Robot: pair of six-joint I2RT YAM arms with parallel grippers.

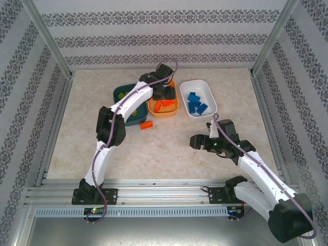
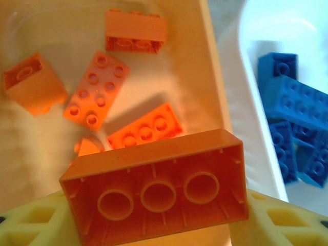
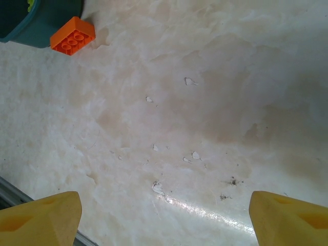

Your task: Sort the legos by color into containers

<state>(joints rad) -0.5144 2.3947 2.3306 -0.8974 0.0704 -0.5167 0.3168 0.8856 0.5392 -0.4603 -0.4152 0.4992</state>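
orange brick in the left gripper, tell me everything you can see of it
The orange brick is glossy plastic, long and rectangular, its hollow underside with three round tubes facing the camera. The left gripper clamps its two ends between yellow fingers. It sits slightly tilted over the orange tub, above other orange bricks.

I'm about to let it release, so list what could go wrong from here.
1. The left claw grips the held orange brick over the orange tub, close to the wall nearest the white tub. Dropped there, it could clip the rim and bounce among the blue bricks.
2. The loose orange brick lies on the table close beside the teal tub. A claw reaching for it may nudge that tub.
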